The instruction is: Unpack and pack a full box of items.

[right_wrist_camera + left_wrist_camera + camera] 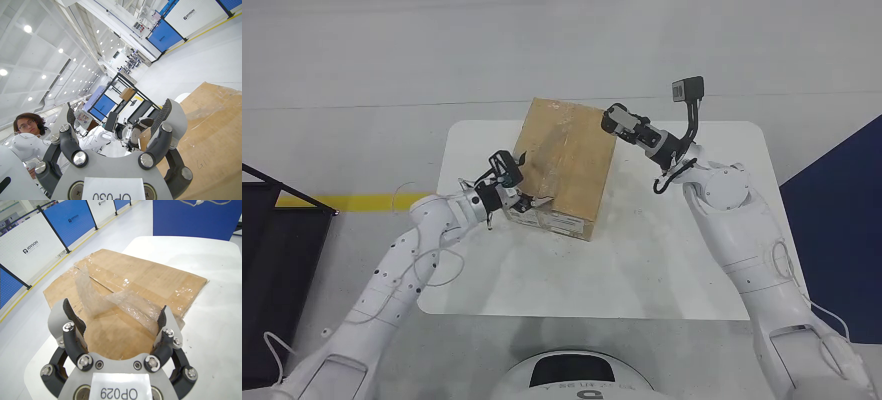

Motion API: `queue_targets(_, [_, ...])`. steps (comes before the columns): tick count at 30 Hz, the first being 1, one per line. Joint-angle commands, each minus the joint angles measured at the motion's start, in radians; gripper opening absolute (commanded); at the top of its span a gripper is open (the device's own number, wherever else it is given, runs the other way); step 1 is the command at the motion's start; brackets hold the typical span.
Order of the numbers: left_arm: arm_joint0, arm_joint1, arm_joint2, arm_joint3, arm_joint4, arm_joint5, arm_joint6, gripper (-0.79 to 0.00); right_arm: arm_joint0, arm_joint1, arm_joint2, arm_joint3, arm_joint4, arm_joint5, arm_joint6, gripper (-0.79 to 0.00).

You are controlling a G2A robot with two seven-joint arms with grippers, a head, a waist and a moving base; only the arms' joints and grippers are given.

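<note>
A closed brown cardboard box (564, 165) stands at the back middle of the white table (642, 260). Clear tape (88, 294) along its top seam is partly peeled and stands up in crumpled strips. My left gripper (115, 304) is open over the box's near left corner (530, 202), and the loose tape rises between its fingers (74, 318). My right gripper (609, 120) is open at the box's far right top corner, level with the top face (208, 132). Nothing lies between its fingers (166, 109). The box's contents are hidden.
The table's front half and right side are bare. A black rack (262, 230) stands on the floor to the left, and a blue panel (842, 170) to the right. A yellow floor line (372, 200) runs behind the left arm.
</note>
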State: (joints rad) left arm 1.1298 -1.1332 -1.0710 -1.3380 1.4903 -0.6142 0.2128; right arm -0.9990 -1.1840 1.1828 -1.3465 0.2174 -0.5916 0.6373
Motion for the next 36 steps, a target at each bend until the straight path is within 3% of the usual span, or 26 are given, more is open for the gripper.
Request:
queue_targets(1, [-0.004,-0.001,0.004,0.005,0.010,0.001,-0.002,0.000,0.000,0.000,0.000,0.000,0.000,0.000,0.000,0.000])
queue_targets(20, [-0.087,-0.018,0.059,0.049,0.065,0.004,0.026,0.000,-0.013,-0.004,-0.010,-0.032,-0.057,0.052,-0.050,0.000])
queue_targets(28, [-0.052,-0.016,0.025,0.077,-0.052,-0.047,0.174,0.000,-0.016,-0.004,0.000,-0.027,-0.065,0.052,-0.072,0.000])
queue_targets(36, [-0.039,-0.010,0.015,0.082,-0.001,-0.015,0.113,0.000,0.025,-0.013,-0.049,-0.025,-0.179,0.134,-0.076,0.000])
